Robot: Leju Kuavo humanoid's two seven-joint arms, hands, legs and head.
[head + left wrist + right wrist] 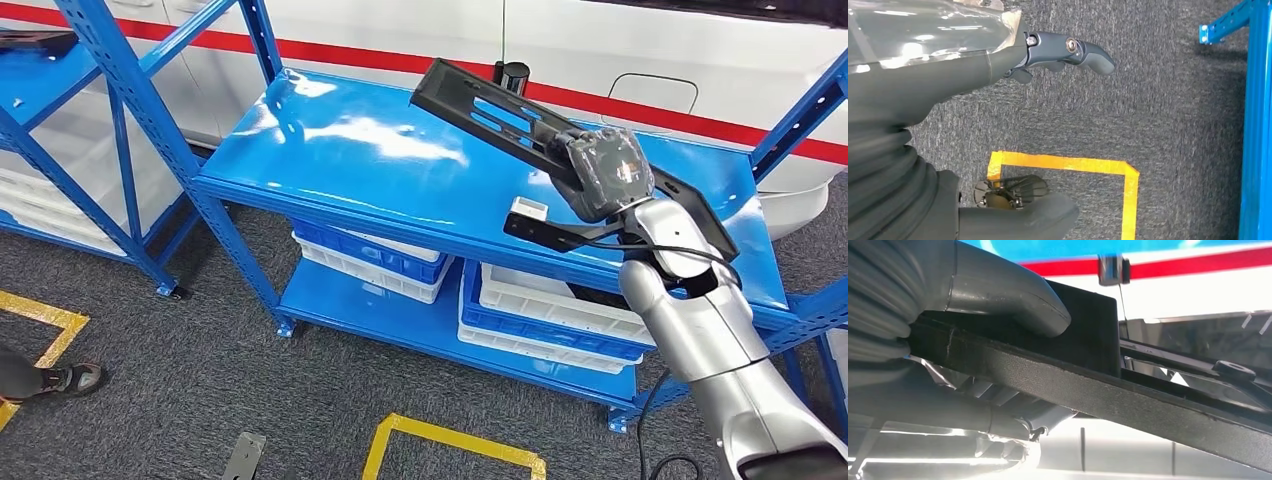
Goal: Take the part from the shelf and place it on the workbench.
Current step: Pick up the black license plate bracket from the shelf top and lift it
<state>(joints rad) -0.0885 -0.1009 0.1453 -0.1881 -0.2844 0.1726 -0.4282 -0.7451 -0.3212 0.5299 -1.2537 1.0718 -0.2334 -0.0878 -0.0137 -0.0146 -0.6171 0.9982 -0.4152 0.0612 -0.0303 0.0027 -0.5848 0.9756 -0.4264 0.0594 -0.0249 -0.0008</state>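
Note:
A long black slotted part (490, 112) hangs tilted above the blue shelf top (350, 160), its far end raised toward the white vehicle. My right hand (600, 172) grips it near its middle. In the right wrist view the thick grey thumb (1003, 295) presses on the part's black bar (1108, 390) from one side, with fingers under it. My left hand (1058, 55) hangs over the grey carpet, fingers apart and holding nothing.
Blue and white bins (545, 320) fill the lower shelf. A second blue rack (90, 120) stands at the left. Yellow floor tape (450, 440) marks the carpet in front. A person's shoe (70, 380) is at the left edge. A white vehicle with a red stripe (640, 60) stands behind.

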